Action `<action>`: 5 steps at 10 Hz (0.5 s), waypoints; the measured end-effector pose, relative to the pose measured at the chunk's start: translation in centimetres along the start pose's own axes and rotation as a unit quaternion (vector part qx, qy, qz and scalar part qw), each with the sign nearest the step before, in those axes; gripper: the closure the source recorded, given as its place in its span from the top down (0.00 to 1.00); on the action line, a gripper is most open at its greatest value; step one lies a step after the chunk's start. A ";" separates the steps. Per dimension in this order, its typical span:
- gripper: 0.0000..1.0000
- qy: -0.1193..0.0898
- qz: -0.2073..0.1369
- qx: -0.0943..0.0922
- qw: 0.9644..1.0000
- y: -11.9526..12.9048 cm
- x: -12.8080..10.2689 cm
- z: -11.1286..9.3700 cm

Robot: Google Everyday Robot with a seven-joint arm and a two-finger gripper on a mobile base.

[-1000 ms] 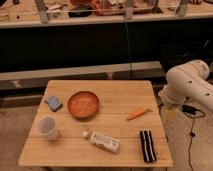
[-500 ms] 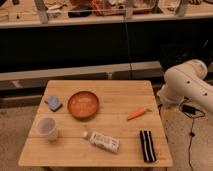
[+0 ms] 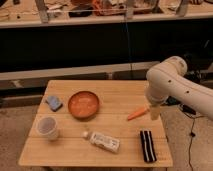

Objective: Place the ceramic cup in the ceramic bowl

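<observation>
The white ceramic cup (image 3: pixel 47 127) stands upright near the left edge of the wooden table (image 3: pixel 120 95). The orange-brown ceramic bowl (image 3: pixel 83 104) sits up and to the right of the cup, at the table's middle left, with nothing in it. My white arm (image 3: pixel 172 82) reaches in from the right. My gripper (image 3: pixel 153 111) hangs over the right part of the table, just right of an orange carrot (image 3: pixel 137 113), far from both cup and bowl.
A blue sponge (image 3: pixel 54 103) lies left of the bowl. A white bottle-like package (image 3: pixel 104 141) lies at the front middle. A black striped packet (image 3: pixel 147 146) lies at the front right. A dark counter with shelves (image 3: pixel 100 20) stands behind the table.
My arm has swung left from beside the table, so the gripper is now over the table's right part near the carrot. The objects have not moved.
</observation>
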 end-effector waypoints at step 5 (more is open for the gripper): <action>0.80 0.004 -0.060 0.020 0.998 -2.5 -5.3 -0.5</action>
